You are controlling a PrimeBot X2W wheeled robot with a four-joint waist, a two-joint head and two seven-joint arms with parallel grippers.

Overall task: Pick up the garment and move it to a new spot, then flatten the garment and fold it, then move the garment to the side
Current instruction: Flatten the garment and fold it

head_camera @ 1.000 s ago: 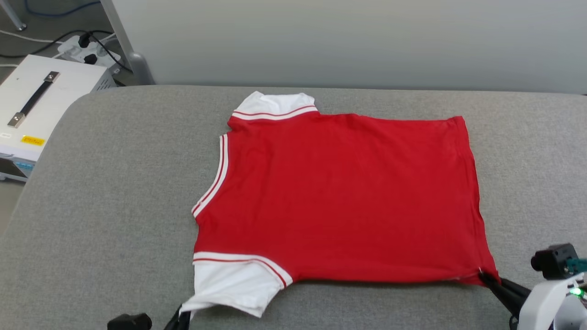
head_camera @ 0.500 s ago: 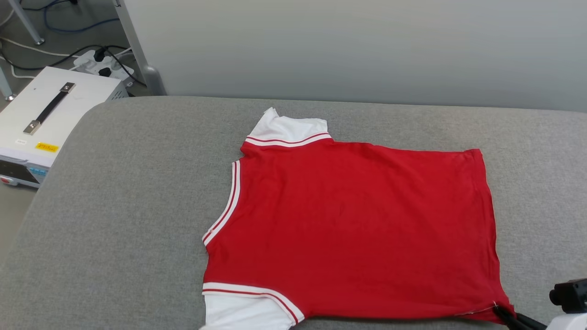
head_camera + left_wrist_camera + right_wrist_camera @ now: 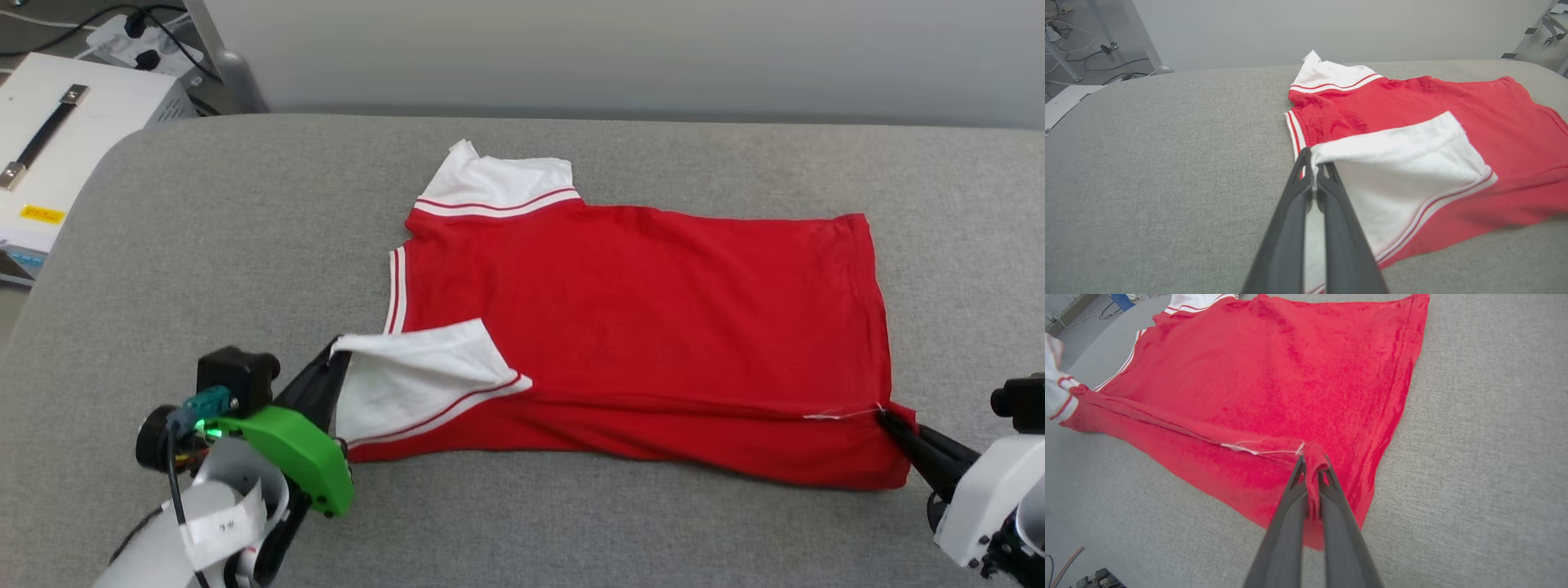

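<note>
Red shirt (image 3: pixel 653 310) lies spread on the grey cloth tabletop (image 3: pixel 229 229), neck toward the robot's left and hem toward its right. At the near left, the left gripper (image 3: pixel 336 351) is pinched tight on the corner of the white sleeve (image 3: pixel 416 371), which is turned back over the red body. At the near right, the right gripper (image 3: pixel 888 420) clamps the hem corner, and the shirt's near edge runs as a folded-over strip between the two grippers.

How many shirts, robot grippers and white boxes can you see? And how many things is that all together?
Shirt: 1
Grippers: 2, the left gripper and the right gripper
White box: 1
Total: 4
</note>
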